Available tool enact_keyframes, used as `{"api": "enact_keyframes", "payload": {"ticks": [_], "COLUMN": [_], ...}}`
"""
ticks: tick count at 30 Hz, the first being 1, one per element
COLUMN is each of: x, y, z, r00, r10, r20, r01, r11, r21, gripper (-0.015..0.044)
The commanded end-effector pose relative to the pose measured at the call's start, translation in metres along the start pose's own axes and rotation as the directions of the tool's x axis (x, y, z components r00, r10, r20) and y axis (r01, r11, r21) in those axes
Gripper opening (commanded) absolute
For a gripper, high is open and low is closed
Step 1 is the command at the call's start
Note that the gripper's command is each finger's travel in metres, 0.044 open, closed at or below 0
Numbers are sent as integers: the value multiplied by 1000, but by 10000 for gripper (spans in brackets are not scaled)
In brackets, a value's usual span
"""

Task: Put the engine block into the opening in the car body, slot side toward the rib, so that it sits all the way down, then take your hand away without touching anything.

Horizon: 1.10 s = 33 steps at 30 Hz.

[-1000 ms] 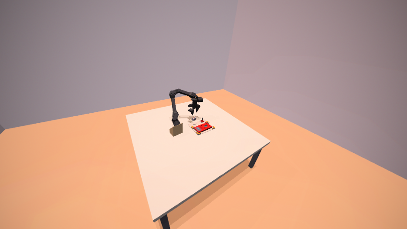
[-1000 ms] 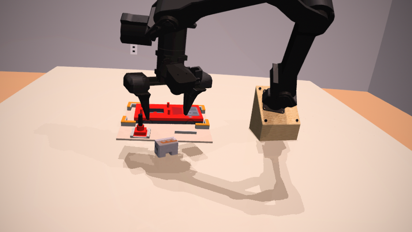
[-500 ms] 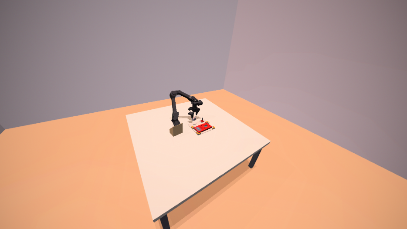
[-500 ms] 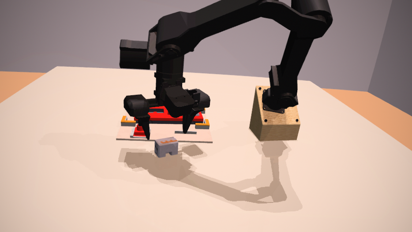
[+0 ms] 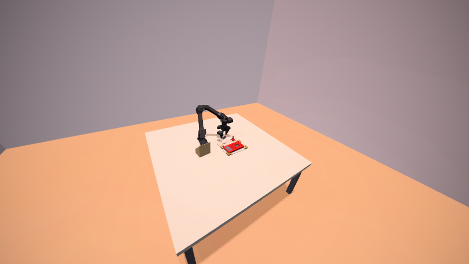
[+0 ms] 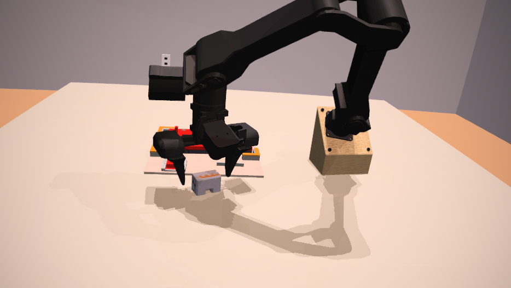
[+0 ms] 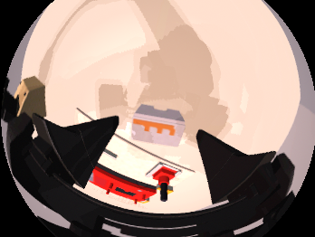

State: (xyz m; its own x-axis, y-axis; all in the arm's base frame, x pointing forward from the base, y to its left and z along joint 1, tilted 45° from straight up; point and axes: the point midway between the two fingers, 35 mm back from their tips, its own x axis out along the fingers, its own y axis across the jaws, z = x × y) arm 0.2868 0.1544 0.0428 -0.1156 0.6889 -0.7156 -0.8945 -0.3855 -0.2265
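The grey engine block stands upright on the table, with an orange pattern on top and a slot low in the side facing the exterior camera. My gripper is open and empty, pointing down over the block. Its fingertips are either side of the block in view, with a gap on each side; their exact height is hard to tell. The red car body lies between orange corner holders. Its dark opening is hidden behind the gripper in the exterior view.
A pale board carries the car body. On it, near the block, a red piece with a black upright knob sits in a white holder; a thin grey strip lies beside it. The arm's wooden base block stands off to one side.
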Motion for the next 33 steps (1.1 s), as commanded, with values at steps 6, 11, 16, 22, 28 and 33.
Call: {"api": "enact_keyframes", "payload": {"ticks": [6,11,16,22,28,33], "x": [12,12,12,11,-5,-20], "y": [1,1,1,1,-1,-2], "z": [1,1,1,0,-2,-3], "r00": [1000,1000,1000,1000,1000,1000], "r10": [1,1,1,1,2,3], "r20": [7,7,7,7,2,-2], "r01": [-1,-1,-1,-1,-2,-2], "r11": [1000,1000,1000,1000,1000,1000], "r21": [10,10,10,10,10,10], "gripper": [440,309,217,138,0,0]}}
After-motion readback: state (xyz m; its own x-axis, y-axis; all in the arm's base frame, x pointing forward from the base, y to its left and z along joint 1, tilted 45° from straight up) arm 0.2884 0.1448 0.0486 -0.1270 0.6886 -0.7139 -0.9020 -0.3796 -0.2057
